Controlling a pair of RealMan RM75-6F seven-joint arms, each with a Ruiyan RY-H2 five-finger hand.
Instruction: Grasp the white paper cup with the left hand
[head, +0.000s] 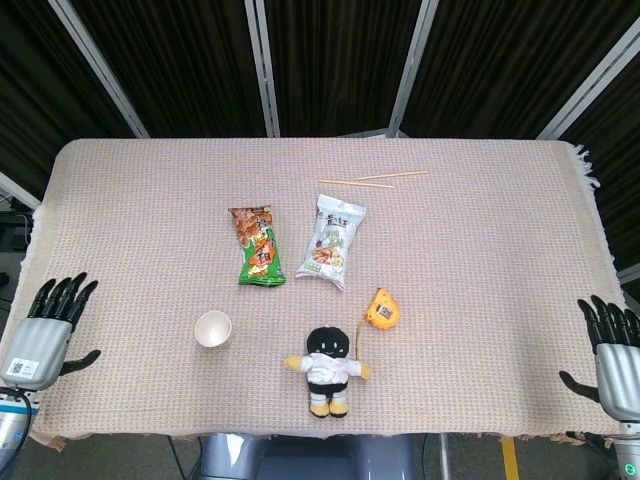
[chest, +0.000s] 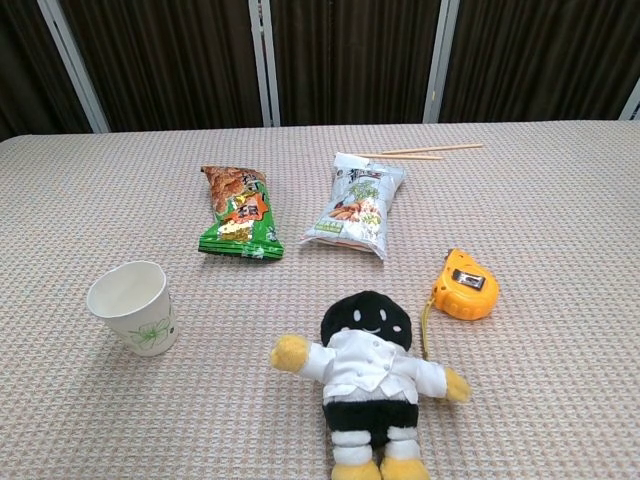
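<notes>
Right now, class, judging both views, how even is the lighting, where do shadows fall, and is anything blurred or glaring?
Head view: even overhead light on the woven beige tablecloth, only faint shadows, dark curtains behind, all sharp. Chest view: the white paper cup and the black plush doll in white cast soft, short shadows; the white snack bag shows slight sheen, no strong glare or blur.

The head view looks steeply down from high above the near edge, taking in the whole cloth-covered table (head: 480, 250) and dark curtains beyond. The chest view sits lower and closer, facing across the tabletop. Both share the paper cup (chest: 133, 307), the snack bags and the plush doll (head: 327, 369).
</notes>
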